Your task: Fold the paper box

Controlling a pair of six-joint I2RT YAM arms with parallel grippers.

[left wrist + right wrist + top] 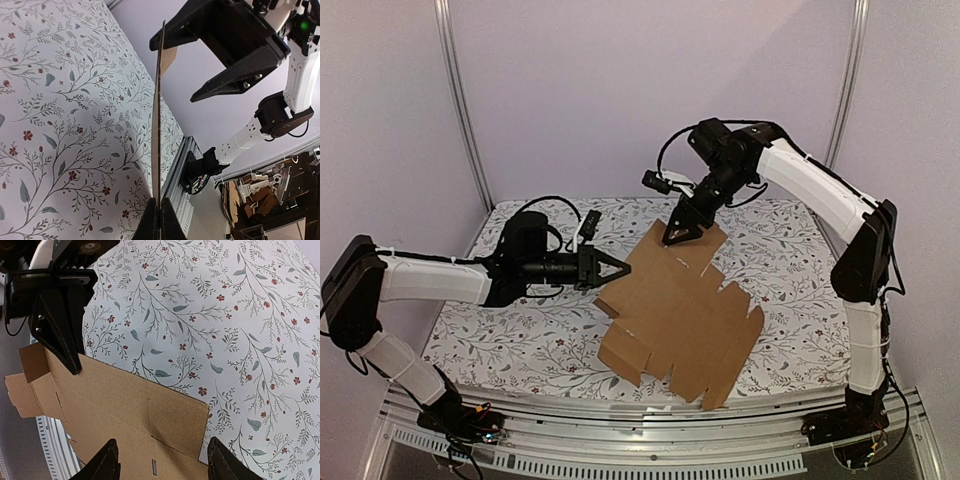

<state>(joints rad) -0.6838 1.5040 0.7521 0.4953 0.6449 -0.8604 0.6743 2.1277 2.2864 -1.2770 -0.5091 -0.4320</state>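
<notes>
Your left gripper [617, 268] is pinched right down on the left edge of the paper box [680, 320]. In its wrist view the fingertips [151, 226] meet with the sheet edge-on between them.

Your right gripper [680, 235] stands about half open at the far edge. The fingers are over the face of the sheet, so no cardboard sits between the jaws, and nothing is clamped.

Here's the relation that counts. From the right gripper the sheet spreads toward you and the front rail [650, 440], and its longer run seems to go far-to-near. From the left gripper it lies off to the right. Both arms are at the sheet, the right on the far flaps and the left on the side.

My read is that the next fold turns on those right fingers closing while the left anchors.

The count:
- one flat brown sheet, unfolded
- two grippers
- one floral table cover [520, 330] underneath
</notes>
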